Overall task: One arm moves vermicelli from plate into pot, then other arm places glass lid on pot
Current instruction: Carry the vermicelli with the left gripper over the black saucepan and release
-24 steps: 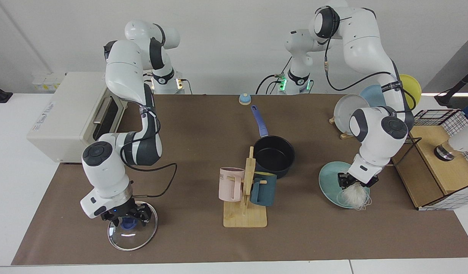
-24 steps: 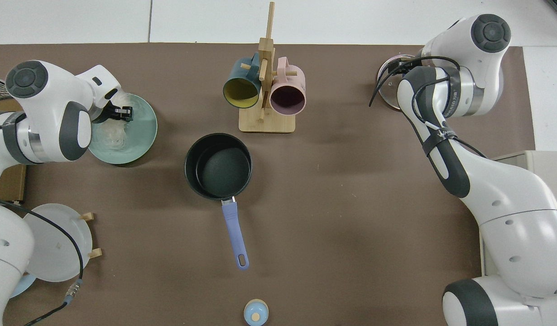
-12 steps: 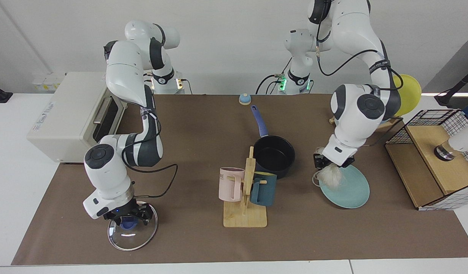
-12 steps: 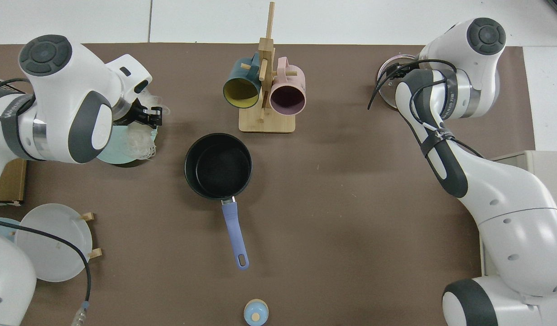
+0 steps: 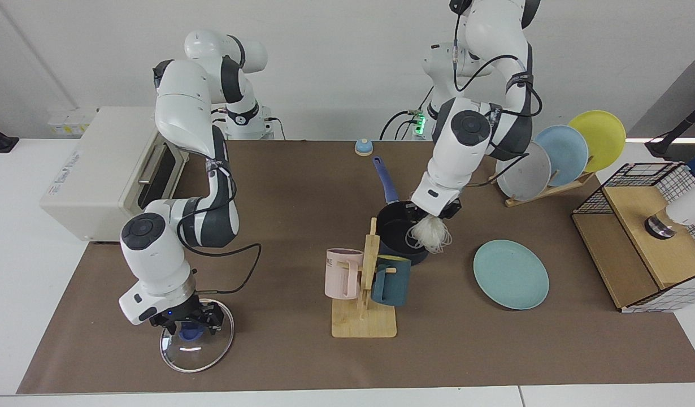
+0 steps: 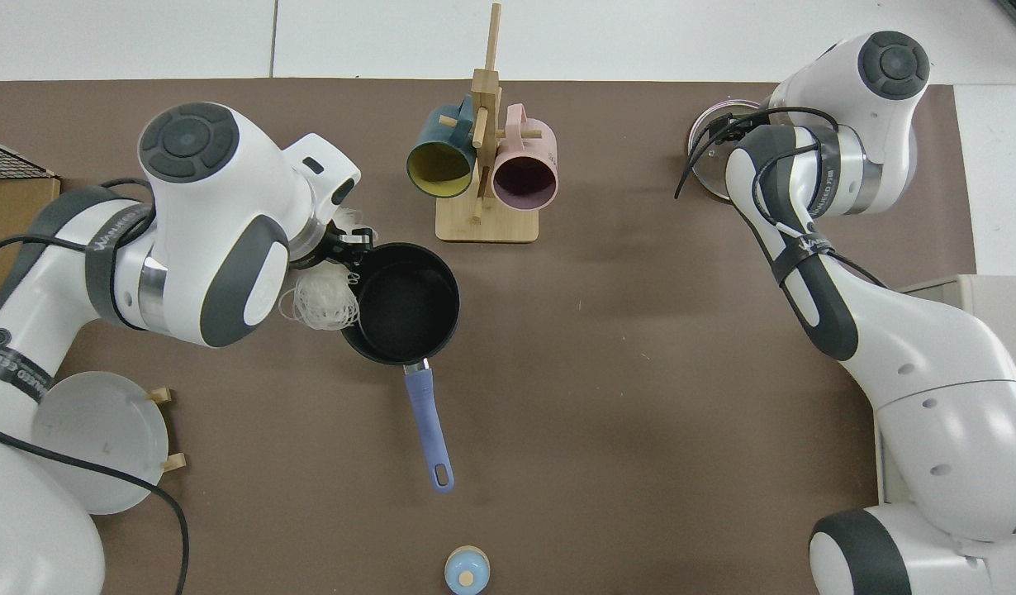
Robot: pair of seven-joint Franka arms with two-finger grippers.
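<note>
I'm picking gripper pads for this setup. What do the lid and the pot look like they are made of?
The glass lid, under the right gripper: clear glass with a thin shiny metal rim and a blue knob, likely plastic. The pot: matte black inside, probably coated metal; its blue handle looks plastic.

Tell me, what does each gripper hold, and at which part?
The left gripper holds the vermicelli by its top, at the pot rim. The right gripper is at the glass lid knob; grip unclear.

Brown-matted table (image 5: 302, 186) bearing pot (image 5: 401, 226), plate (image 5: 511, 274)

White vermicelli (image 5: 431, 234), black-inside navy pot (image 5: 397, 230) with blue handle, plain teal plate (image 5: 511, 274), brown table mat (image 5: 302, 192).
</note>
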